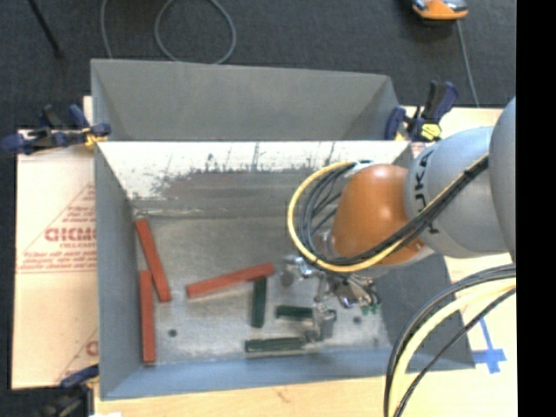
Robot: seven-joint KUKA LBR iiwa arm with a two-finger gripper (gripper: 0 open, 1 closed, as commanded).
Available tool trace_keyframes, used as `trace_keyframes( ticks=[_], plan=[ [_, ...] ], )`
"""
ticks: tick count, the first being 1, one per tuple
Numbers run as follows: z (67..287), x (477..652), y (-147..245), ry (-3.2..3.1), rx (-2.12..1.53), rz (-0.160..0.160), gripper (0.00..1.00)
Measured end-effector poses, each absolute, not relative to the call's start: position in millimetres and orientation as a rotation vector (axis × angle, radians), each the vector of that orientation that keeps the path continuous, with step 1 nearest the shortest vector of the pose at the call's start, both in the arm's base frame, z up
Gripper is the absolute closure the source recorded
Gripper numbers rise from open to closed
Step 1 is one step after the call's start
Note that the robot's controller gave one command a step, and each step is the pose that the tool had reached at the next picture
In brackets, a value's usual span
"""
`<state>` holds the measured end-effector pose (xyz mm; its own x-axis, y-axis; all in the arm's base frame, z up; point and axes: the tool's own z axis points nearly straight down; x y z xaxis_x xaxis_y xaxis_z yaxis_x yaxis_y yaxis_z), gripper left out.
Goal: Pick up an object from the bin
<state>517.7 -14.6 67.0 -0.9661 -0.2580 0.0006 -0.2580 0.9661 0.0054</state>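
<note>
Highest of all, and so closest to the lens, is the arm's rounded orange cover point(373, 215) with its looped cables, coming in from the right and bent steeply down so that the gripper point(323, 318) can point at the floor of the bin point(208, 241). The gripper sits low in the right half of the bin, just at the right end of a short green stick point(293, 312) that lies flat and runs left to right. Whether the gripper is spread or pressed together I cannot tell, since the wrist hides much of it, and I cannot tell if it touches the stick. Judging by where it hangs, this short green stick is the likely thing to be picked. Just to its left an upright-lying green stick point(259, 304) runs front to back, and a longer green stick point(275, 346) lies near the front wall, both close enough to be nudged. A red stick point(230, 281) lies slanted in the middle, its right end close to the gripper. Two more red sticks, one leaning point(152, 259) and one along the left wall point(148, 317), are far from the work.
</note>
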Motion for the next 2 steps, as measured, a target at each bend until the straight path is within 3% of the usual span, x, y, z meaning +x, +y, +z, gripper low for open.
trace_keyframes(
  ticks=[1,2],
  plan=[
    [71,552.2,-74,-3.101,0.541,0.006,0.00],
    [70,499.4,-16,-3.060,0.709,-0.005,0.00]
  ],
)
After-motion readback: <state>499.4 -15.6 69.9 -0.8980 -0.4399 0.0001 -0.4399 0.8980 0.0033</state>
